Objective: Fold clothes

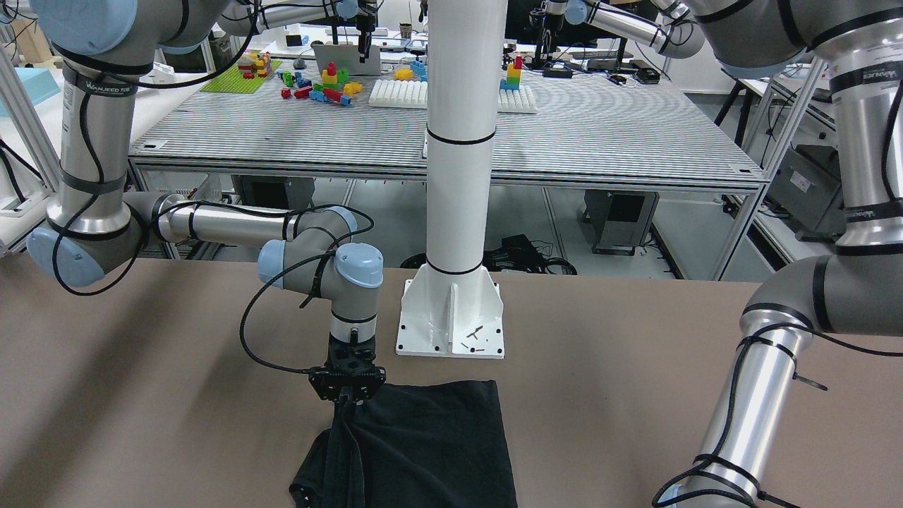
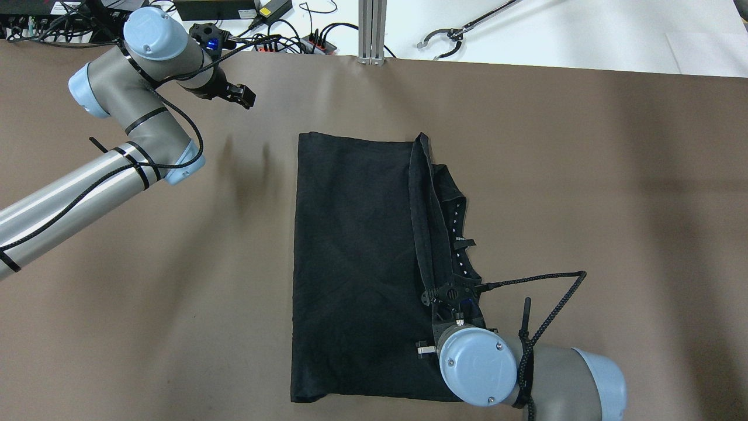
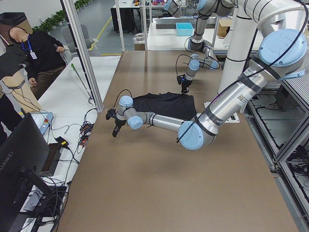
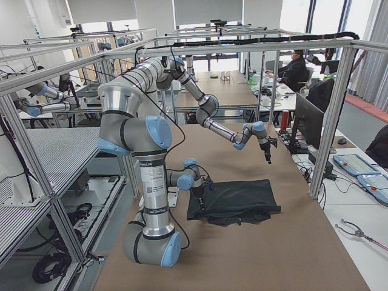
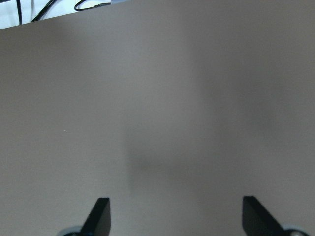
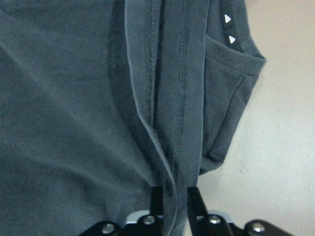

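Observation:
The black clothes [image 2: 356, 245] lie spread on the brown table, also in the front view [image 1: 437, 444] and the right wrist view [image 6: 74, 98]. My right gripper [image 2: 447, 292] is opening around a hemmed fold along the cloth's right side with that edge raised a little, so a ridge runs up the cloth. In the right wrist view [image 6: 173, 196] the hem sits loose between the slightly parted fingers. My left gripper [image 2: 236, 96] is open and empty, hovering over bare table off the cloth's far left corner; its fingertips [image 5: 101, 211] stand wide apart in the left wrist view.
The white pillar's base [image 1: 451, 317] stands on the table just behind the cloth in the front view. Cables and a power strip [image 2: 274, 41] lie past the table's far edge. A person [image 3: 38, 48] stands beyond the table's left side in the left view.

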